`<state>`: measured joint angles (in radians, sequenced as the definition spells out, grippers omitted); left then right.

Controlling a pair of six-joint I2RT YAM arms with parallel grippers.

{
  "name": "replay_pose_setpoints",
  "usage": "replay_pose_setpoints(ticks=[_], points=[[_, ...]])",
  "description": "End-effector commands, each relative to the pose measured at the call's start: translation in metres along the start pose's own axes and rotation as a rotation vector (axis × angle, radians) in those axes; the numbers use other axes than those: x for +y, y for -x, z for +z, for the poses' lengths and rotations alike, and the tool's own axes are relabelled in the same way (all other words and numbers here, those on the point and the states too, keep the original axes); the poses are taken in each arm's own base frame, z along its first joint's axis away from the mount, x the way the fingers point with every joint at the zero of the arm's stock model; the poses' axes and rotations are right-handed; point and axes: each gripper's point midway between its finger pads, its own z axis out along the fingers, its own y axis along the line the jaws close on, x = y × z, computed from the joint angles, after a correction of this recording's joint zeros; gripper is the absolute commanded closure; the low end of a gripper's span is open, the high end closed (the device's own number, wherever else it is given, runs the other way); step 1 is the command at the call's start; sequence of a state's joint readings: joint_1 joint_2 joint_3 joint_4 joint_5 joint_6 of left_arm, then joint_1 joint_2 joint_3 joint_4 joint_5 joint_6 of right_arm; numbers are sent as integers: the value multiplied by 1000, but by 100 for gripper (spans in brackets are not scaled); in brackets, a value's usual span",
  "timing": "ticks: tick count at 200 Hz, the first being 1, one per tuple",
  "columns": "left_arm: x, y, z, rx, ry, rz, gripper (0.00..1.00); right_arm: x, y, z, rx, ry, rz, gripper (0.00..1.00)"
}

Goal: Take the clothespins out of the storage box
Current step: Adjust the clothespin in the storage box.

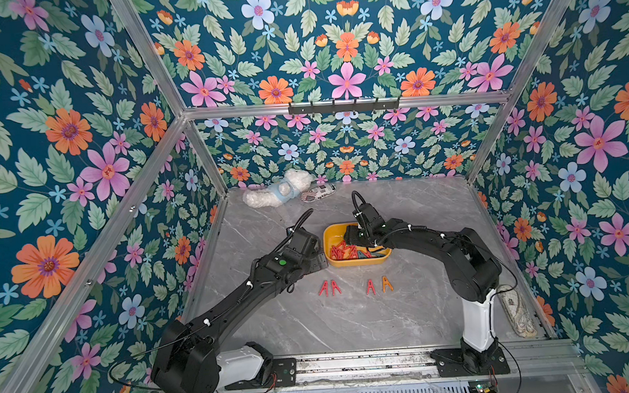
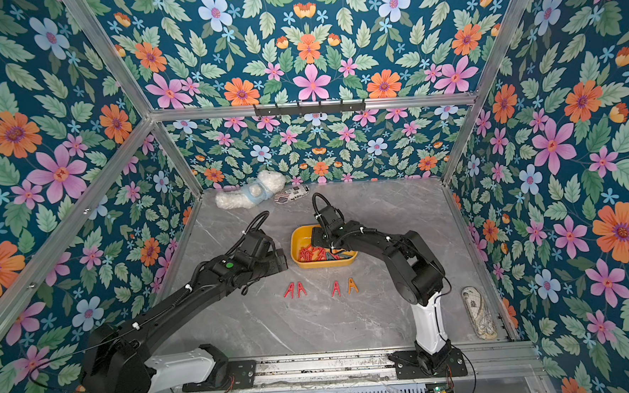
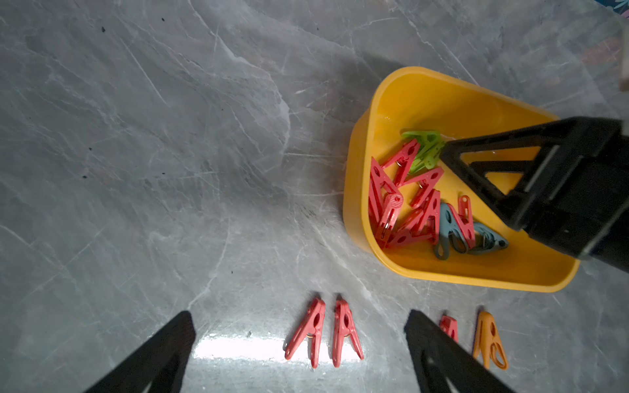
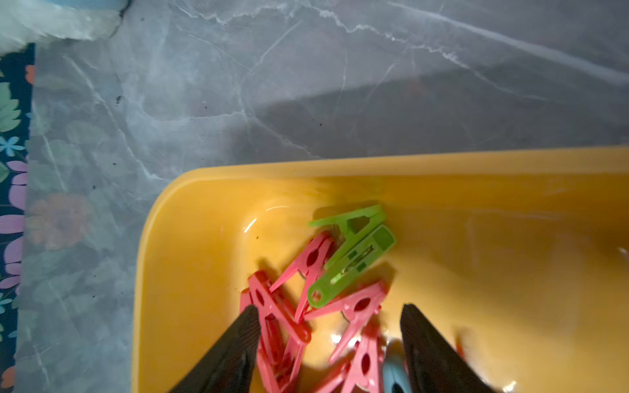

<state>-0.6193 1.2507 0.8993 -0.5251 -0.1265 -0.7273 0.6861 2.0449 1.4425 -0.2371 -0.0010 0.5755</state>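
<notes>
Right fingers, apart, straddle tangled red pins in the box near the middle of the tabletop. Closing here could pinch several interlocked pins, dragging neighbours out or tipping the box. Left fingers gape empty beside it.

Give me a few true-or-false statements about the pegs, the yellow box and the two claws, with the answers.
1. Four clothespins lie on the table outside the yellow box. True.
2. All four are red. False: three are red, and the orange clothespin is the fourth.
3. The yellow box is empty. False: red clothespins, a green clothespin and blue-grey clothespins lie in it.
4. The right gripper reaches into the box. True.
5. The left gripper holds a clothespin. False: it is open and empty, above the table.
</notes>
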Motion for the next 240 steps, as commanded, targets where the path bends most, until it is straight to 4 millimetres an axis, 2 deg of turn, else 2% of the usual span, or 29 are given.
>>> replay_pose_setpoints(ticks=[1,46,64,76,121,134,156,202,240], points=[[1,3,0,-2,-19,7,0,-12,-2,10,20,-78,13,31],[6,5,5,5,-30,-7,0,-18,4,27,28,-124,14,32],[6,7,7,6,-36,-8,0,-25,6,29,30,-135,27,43],[4,8,8,8,-45,-6,0,-29,6,27,32,-139,33,48],[-2,11,13,15,-57,2,0,-46,0,17,32,-142,60,54],[-4,10,15,22,-62,4,0,-49,-3,15,37,-144,62,59],[-6,12,17,25,-64,8,0,-54,-8,13,46,-149,65,60],[-8,12,18,31,-68,12,0,-43,-12,11,60,-80,94,60],[-5,10,16,29,-66,7,0,-34,-16,20,88,-28,129,57]])
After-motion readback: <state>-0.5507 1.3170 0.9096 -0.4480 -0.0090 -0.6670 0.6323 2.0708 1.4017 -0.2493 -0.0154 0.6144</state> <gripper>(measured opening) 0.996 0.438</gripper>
